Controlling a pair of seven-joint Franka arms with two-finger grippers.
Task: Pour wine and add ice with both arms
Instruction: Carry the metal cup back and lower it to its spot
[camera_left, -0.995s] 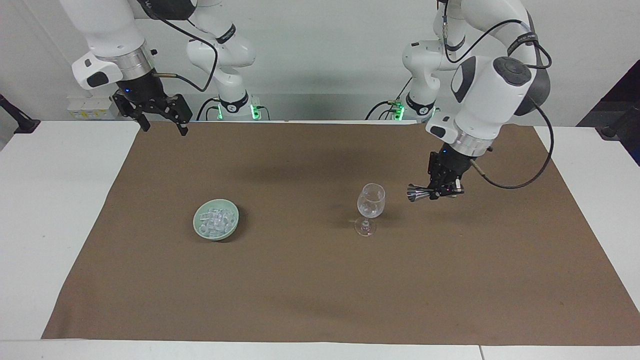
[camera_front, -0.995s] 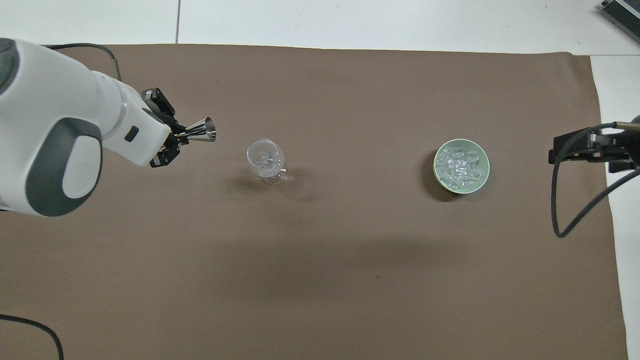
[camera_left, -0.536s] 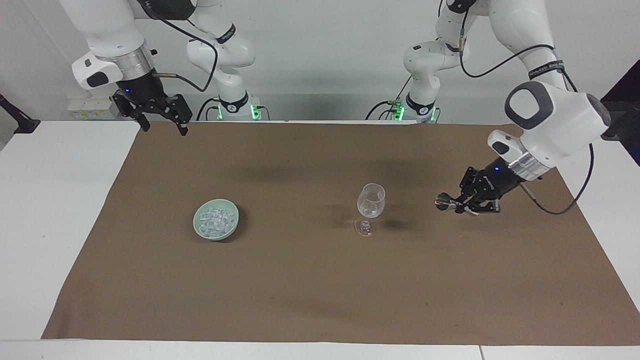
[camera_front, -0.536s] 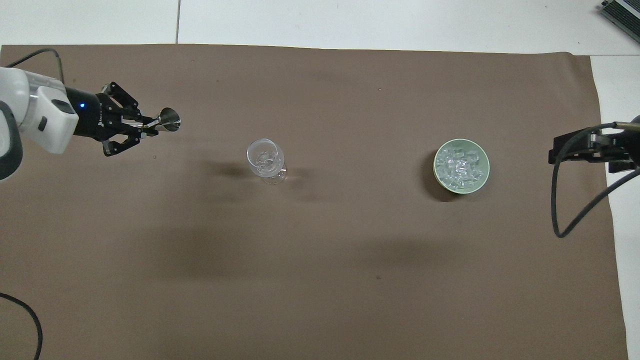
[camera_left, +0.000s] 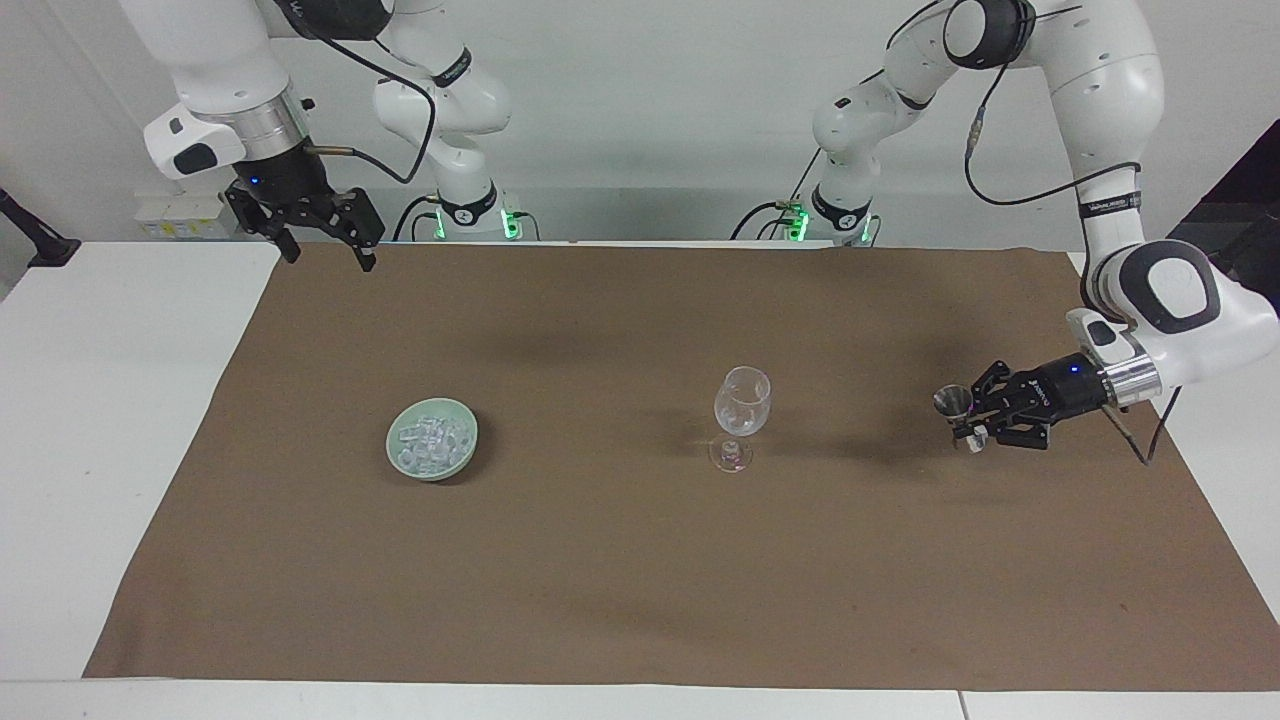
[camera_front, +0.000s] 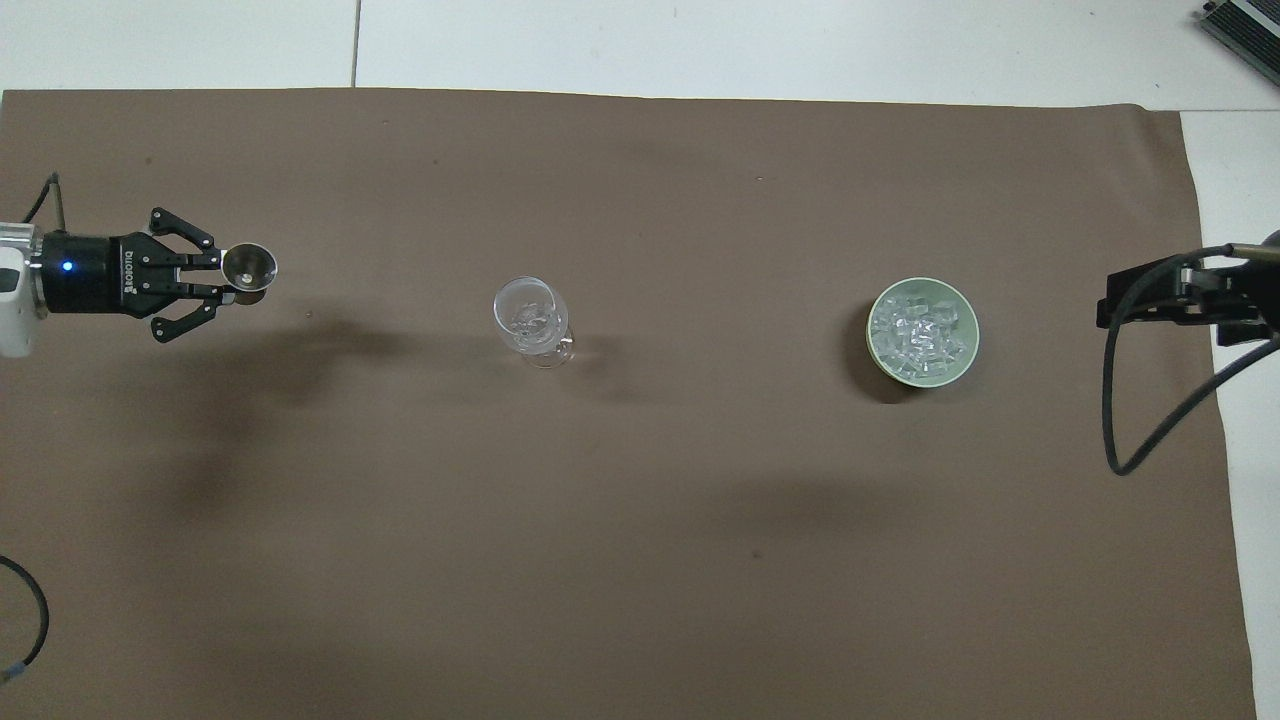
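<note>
A clear wine glass (camera_left: 742, 405) (camera_front: 528, 315) stands upright mid-mat. Toward the right arm's end, a pale green bowl (camera_left: 396, 455) (camera_front: 881, 360) holds the ice (camera_left: 432, 435) (camera_front: 918, 328), a heap of small clear cubes. My left gripper (camera_left: 968, 418) (camera_front: 228, 283) is shut on a small metal jigger (camera_left: 953, 402) (camera_front: 248, 270), held mouth up well above the mat toward the left arm's end, well clear of the glass. My right gripper (camera_left: 330, 260) (camera_front: 1120, 300) hangs open and empty over the mat's side edge at the right arm's end; that arm waits. No wine shows.
A brown mat (camera_left: 640, 580) (camera_front: 640, 560) covers most of the white table (camera_left: 110, 420). A black cable (camera_front: 1150, 420) loops down from the right arm over the mat's edge. Nothing else stands on the mat.
The left arm has swung away from the glass toward its own end of the table, and the jigger has turned from lying sideways to mouth up. The right arm has not moved.
</note>
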